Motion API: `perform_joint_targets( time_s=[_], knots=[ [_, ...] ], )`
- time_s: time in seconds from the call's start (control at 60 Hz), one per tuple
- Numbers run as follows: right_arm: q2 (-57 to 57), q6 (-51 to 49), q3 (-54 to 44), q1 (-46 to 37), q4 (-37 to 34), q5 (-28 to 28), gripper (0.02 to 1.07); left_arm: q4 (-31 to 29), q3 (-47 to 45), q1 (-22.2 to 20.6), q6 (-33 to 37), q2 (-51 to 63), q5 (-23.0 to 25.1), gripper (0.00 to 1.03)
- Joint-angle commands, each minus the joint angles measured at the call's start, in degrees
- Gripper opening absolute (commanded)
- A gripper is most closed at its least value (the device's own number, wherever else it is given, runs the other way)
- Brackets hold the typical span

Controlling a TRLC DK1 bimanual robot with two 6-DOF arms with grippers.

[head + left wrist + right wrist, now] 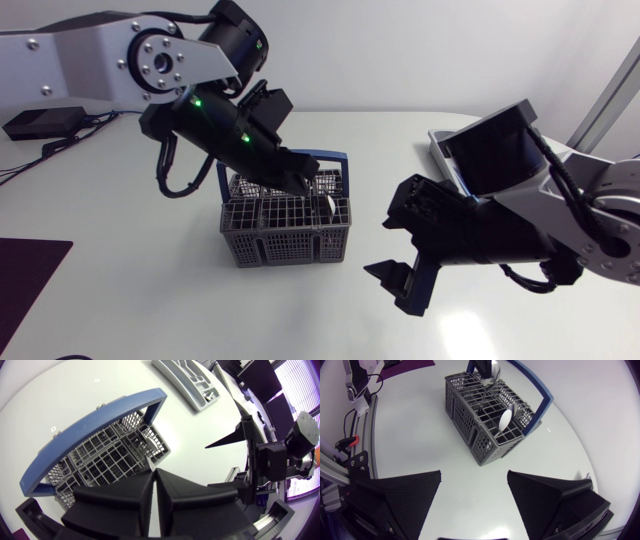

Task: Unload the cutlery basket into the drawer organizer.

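Note:
A grey cutlery basket [285,240] with a blue handle [335,158] stands mid-table. My left gripper [308,180] hangs over its middle, shut on the bowl end of a spoon [491,372] whose stem runs down into a compartment. In the left wrist view the fingers [170,495] press together above the basket [100,460]. A second spoon [506,419] stands in a compartment nearer the right arm. My right gripper [397,285] is open and empty, low over the table to the right of the basket [470,415]. The grey drawer organizer [440,150] lies at the back right, partly hidden by the right arm.
A dark purple mat [25,270] lies at the table's front left edge. A black box [40,122] with cables sits at the back left. Bare white table surrounds the basket.

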Motion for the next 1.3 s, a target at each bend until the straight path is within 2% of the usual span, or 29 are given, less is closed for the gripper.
perform_joint_targets(
  time_s=[0.0,0.517,0.967,1.067,1.283],
  knots=[
    [-1.17,1.46,-0.48,0.50,-0.16,0.41,0.97,-0.08,-1.37,0.47,0.18,-2.41,1.08,0.06],
    [-7.85,1.64,-0.22,0.23,-1.30,0.06,0.98,-0.08,-2.69,-2.69,-2.01,-12.25,1.61,0.06],
    [-7.23,-0.38,1.45,-2.40,-2.62,-10.14,0.98,-2.63,-1.37,-11.04,-2.36,-13.66,1.96,0.06],
    [-7.06,-0.73,2.15,-3.81,-2.62,-14.00,0.96,-3.77,-0.58,-12.71,-2.36,-13.57,2.05,0.06],
    [-6.09,-0.82,2.95,-4.07,-1.83,-17.78,0.88,-4.39,-0.14,-15.00,-2.98,-12.69,3.10,0.06]
  ],
)
